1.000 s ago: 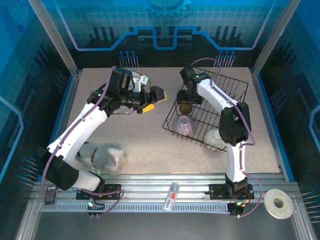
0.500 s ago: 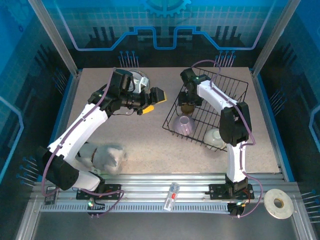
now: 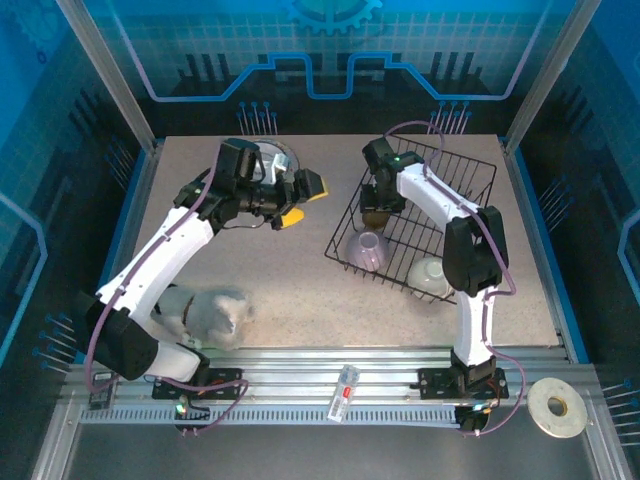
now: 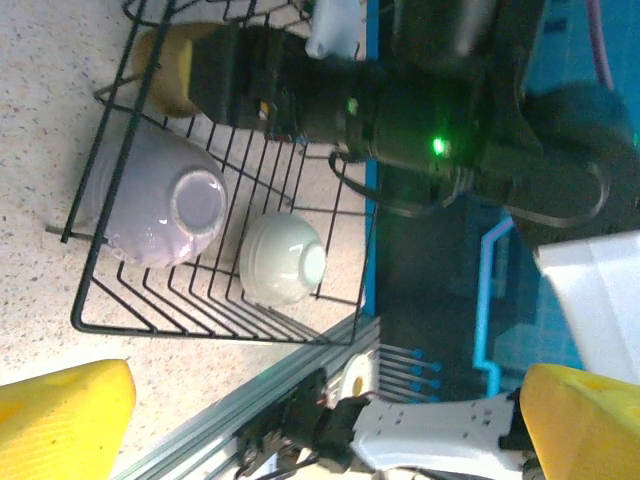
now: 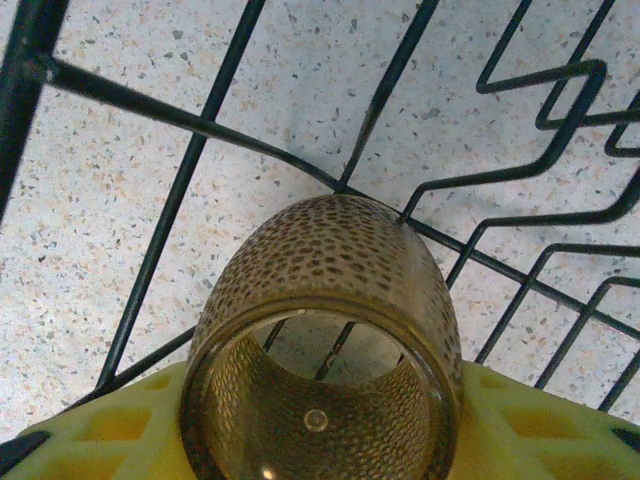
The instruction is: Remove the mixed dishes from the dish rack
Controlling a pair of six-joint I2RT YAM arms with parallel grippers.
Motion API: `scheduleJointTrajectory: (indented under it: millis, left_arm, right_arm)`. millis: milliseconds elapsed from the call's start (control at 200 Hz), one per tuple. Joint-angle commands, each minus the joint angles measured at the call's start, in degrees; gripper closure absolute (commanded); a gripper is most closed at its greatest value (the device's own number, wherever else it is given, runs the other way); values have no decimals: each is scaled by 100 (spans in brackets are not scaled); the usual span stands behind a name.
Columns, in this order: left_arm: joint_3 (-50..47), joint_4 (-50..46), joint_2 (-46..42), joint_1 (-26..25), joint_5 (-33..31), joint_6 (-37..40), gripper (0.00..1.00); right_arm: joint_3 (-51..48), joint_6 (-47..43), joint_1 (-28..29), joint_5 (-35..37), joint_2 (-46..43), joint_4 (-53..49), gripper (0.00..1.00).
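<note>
**Dish rack** [image 3: 440,190]: black wire basket on the speckled table [image 3: 290,280], right of centre. It serves as the landmark for all entries below.

**Brown cup** [image 5: 330,270]: dimpled and translucent amber. It stands upright by the rack's left side, just behind the lilac bowl, on the wire floor, mouth toward the right wrist camera.

**Right gripper** [image 3: 377,198]: reaches into the rack at its left side, just behind the lilac bowl, and is on the brown cup. The yellow pads [image 5: 110,430] stand one on each side of the cup wall, against it. They clamp it.

**Lilac bowl** [image 4: 165,205]: upside down inside the rack at its near-left corner. Untouched.

**White bowl** [image 4: 285,258]: upside down inside the rack along its near side, right of the lilac bowl and apart from it. Untouched.

**Left gripper** [image 3: 303,200]: in the air left of the rack and clear of it, turned toward it. Its fingers are spread wide with nothing between them.

**Round pale dish** [image 3: 280,158]: on the table well left of the rack, partly hidden by the left arm. Its kind cannot be told.

**Whitish lump** [image 3: 215,310] and **tape ring** [image 3: 557,407]: both outside the rack, the lump to its near left and the ring on the near right rail. Neither belongs to the load.

**Progress, as judged:** partway. No plates stand in the rack, and the dish on the table looks already unloaded. Three pieces are left in the rack: the brown cup, now being taken up, and the two bowls.
</note>
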Motion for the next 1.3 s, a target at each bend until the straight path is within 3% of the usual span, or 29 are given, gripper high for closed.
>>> scheduleJointTrajectory:
  millis: [0,170,410,1296]
  left_arm:
    - [-382,654,-231,281,393,-648,1]
    - [-776,1274,-259,361,731,-919,1]
    - [-560,783,-128,208,635,-266,1]
    - [-627,1292,328,76,742,-128,1]
  right_arm:
    - [-112,-2,-87,-76,-375,62,56]
    - [-221,22,-123,-207,-596,139,59]
    - [-496,227,-270,-697,-953,354,64]
    - [-1402,914,-660,-1969,-1930,850,66]
